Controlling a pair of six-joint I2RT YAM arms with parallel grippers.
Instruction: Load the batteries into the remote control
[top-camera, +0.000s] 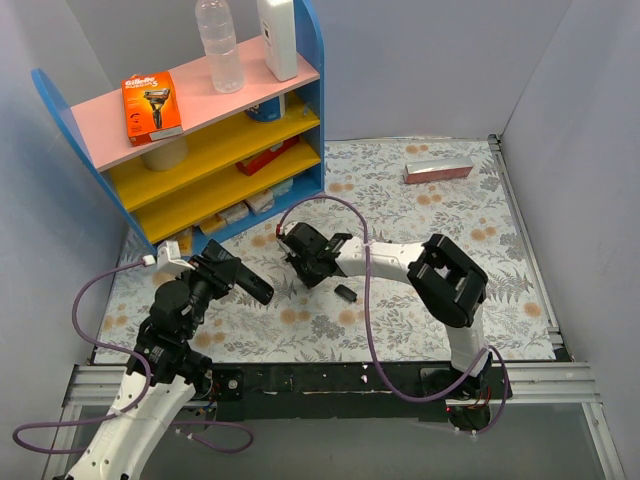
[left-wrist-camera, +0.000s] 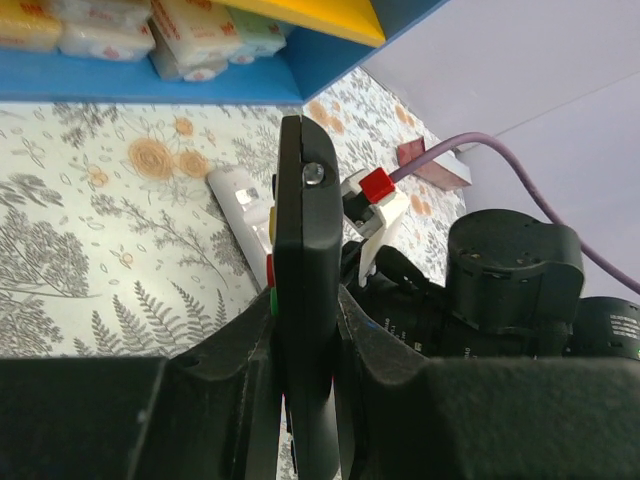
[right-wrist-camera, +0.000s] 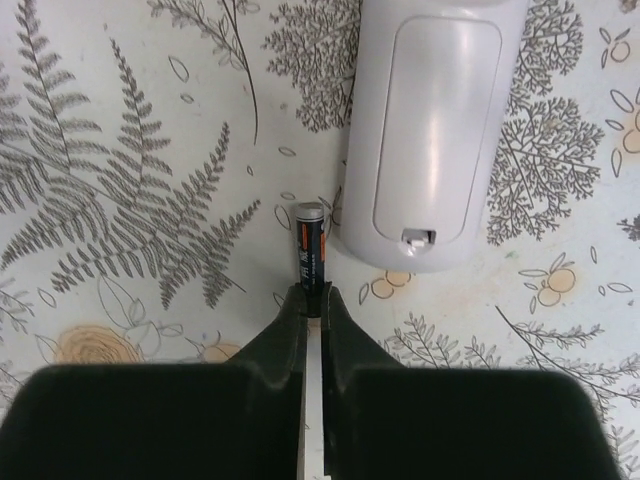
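Two remotes: one black remote, one white remote. One battery, red and black. Two grippers: left gripper, right gripper. One small dark piece near the middle. One shelf unit far left, with one pink board and two yellow. On top: one clear bottle, one white container, one orange razor pack. One pink box far right.
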